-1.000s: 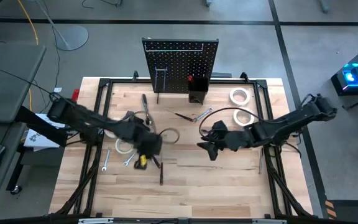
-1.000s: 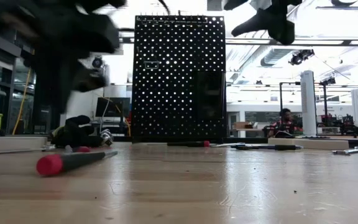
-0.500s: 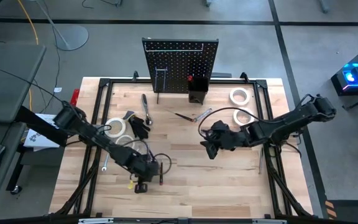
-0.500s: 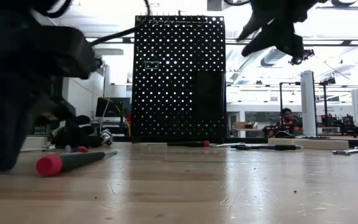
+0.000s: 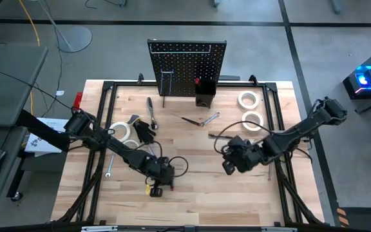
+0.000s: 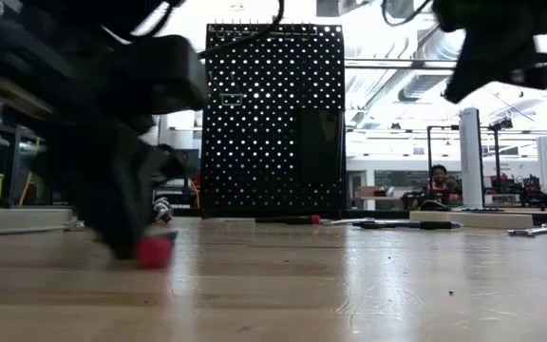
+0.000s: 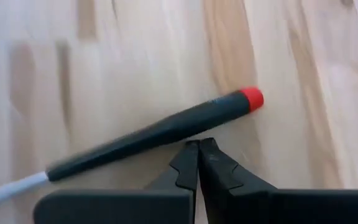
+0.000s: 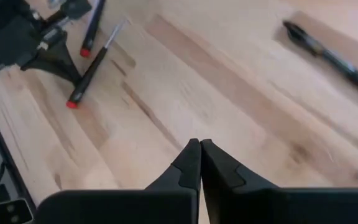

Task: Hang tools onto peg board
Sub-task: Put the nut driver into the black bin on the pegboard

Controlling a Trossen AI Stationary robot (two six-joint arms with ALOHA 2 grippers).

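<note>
Screwdriver (image 5: 167, 182) work is next, it seems: in the high view the left end effector (image 5: 154, 187) has dropped to the lower middle of the frame beside it, while the right end effector (image 5: 229, 166) has slid lower right. The peg board (image 5: 187, 67) stands upper centre; other tools (image 5: 152, 111) lie scattered on the pale plank surface (image 5: 205, 193).

In the low view the left end effector now looms at the left over a red cap (image 6: 153, 250).

The left wrist view shows closed, empty fingers (image 7: 216, 169) just beside the slim matte-black, red-tipped handle, steel shaft at lower left.

The right wrist view shows fingers (image 8: 219, 168) pressed together, holding nothing.
</note>
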